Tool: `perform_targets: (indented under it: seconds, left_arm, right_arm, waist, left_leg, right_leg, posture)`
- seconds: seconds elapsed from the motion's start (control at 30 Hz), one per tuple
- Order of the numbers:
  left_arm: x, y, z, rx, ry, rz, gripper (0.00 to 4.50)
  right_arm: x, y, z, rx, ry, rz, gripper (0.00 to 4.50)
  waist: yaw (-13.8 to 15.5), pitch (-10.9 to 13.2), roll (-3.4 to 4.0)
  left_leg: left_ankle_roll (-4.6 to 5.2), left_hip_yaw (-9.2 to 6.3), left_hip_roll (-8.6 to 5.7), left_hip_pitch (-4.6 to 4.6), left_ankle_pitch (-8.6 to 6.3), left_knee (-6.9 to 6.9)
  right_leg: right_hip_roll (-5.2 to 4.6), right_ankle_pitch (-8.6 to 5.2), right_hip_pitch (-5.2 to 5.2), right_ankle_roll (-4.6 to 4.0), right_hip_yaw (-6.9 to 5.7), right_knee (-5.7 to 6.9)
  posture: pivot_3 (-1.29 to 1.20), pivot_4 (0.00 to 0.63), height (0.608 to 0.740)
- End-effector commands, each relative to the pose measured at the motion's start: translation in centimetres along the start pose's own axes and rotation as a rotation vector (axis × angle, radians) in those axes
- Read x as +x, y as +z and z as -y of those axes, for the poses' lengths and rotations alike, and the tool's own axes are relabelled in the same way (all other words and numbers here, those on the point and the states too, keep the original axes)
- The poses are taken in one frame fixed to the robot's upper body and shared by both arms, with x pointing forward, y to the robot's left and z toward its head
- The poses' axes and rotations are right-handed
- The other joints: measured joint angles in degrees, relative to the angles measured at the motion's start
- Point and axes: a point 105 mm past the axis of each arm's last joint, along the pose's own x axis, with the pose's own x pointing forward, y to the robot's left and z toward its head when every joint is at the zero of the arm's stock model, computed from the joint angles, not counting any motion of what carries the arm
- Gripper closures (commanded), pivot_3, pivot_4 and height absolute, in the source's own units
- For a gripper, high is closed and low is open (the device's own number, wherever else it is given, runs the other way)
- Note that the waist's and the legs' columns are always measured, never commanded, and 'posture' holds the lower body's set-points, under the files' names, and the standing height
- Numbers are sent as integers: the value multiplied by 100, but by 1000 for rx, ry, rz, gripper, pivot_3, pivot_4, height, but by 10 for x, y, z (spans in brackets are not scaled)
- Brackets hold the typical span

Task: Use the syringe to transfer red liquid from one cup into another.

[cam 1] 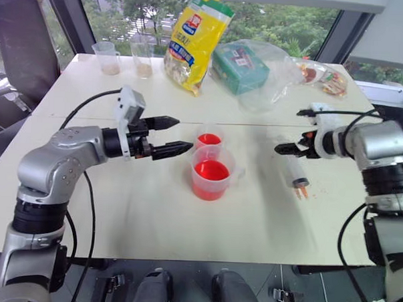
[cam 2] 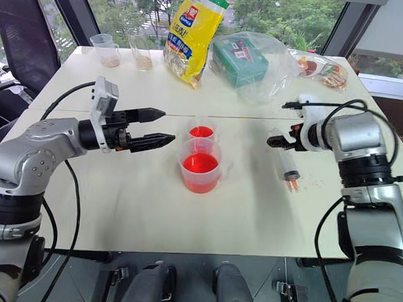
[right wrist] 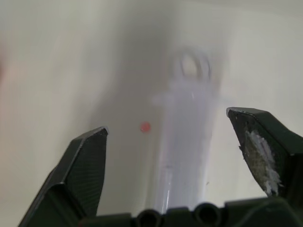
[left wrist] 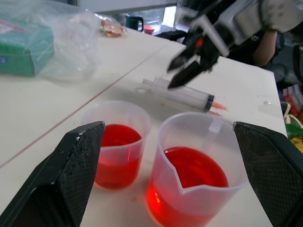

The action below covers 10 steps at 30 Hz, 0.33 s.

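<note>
Yellow snack bag (cam 1: 195, 40), blue label

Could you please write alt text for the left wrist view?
Two open black fingers frame a handled beaker and a smaller cup, both holding red liquid. Behind them, the syringe lies on the white table under the open right gripper.

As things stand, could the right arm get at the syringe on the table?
Probably yes. The right pincer is open just above the syringe, which lies flat on the table, its barrel between the fingers in the wrist view. Nothing lies between them; both cups sit clear toward the middle.
</note>
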Motion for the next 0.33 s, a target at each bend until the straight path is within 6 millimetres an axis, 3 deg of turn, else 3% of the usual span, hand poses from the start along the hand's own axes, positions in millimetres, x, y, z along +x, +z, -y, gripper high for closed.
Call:
perform_targets:
  seconds: [0.03, 0.13, 0.33]
  left_arm:
    - [-10, 14, 6, 47, -10, 10, 0]
    - [-19, 13, 9, 48, -11, -15, 0]
    - [-26, 13, 15, 47, -10, -36, 0]
  right_arm:
    - [-37, 37, -36, -163, 184, 223, 41]
    - [-63, 47, -64, -302, 321, 386, 41]
    - [-79, 31, -86, -368, 439, 427, 41]
  waist:
    - [-9, 0, 0]
    - [-15, 0, 0]
    - [19, 0, -2]
  left_leg:
    - [0, -1, 0, 0, 0, 0]
    - [0, -4, 1, 1, 0, -2]
    - [3, -7, -1, 8, -2, 6]
  right_leg:
    - [0, 0, 2, 0, -1, -2]
    - [1, 0, 3, 0, -1, -3]
    - [-5, 0, 22, 0, -5, -5]
  posture:
    - [0, 150, 740]
    - [0, 150, 740]
    - [0, 150, 740]
